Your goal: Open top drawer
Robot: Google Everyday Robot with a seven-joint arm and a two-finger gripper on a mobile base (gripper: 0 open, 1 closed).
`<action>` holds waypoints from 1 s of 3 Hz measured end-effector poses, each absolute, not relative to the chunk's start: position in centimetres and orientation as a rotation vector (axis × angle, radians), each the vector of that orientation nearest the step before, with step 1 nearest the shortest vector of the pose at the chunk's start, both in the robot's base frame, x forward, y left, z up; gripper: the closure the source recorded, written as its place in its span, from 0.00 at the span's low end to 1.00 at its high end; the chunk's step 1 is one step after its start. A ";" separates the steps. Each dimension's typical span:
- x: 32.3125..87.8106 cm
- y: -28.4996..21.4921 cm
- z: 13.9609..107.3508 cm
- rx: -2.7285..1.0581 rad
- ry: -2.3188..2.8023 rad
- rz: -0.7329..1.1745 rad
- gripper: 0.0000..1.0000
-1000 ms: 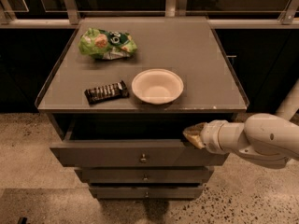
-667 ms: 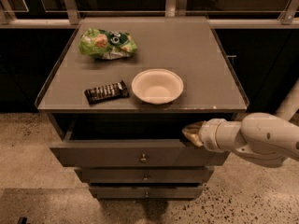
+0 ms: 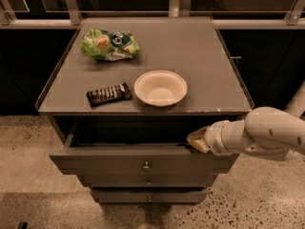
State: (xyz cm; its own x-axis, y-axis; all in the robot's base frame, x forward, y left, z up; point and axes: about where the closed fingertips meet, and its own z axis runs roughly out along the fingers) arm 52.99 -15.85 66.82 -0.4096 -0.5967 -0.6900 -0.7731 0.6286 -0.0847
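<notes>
The top drawer [image 3: 105, 162] is the widest grey drawer of three, with a small round metal knob [image 3: 147, 165] at the centre of its front. It stands pulled out from the cabinet, with a dark gap showing behind its front. My gripper [image 3: 196, 140] comes in from the right on a white arm and sits at the top edge of the drawer front, right of centre, reaching into the gap.
On the cabinet top [image 3: 209, 56] lie a green chip bag [image 3: 109, 44], a dark snack bar [image 3: 108, 94] and a white bowl [image 3: 160, 88]. Two narrower drawers [image 3: 147, 181] sit below. Speckled floor lies around the cabinet; dark cabinets and a rail stand behind.
The arm has shifted slightly left; the drawer stands out a little further than before.
</notes>
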 end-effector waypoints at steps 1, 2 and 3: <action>52.3 -16.3 66.5 -1.105 2.183 0.365 1.00; 51.1 -16.4 65.8 -1.144 2.219 0.449 1.00; 51.0 -16.5 65.6 -1.151 2.227 0.471 1.00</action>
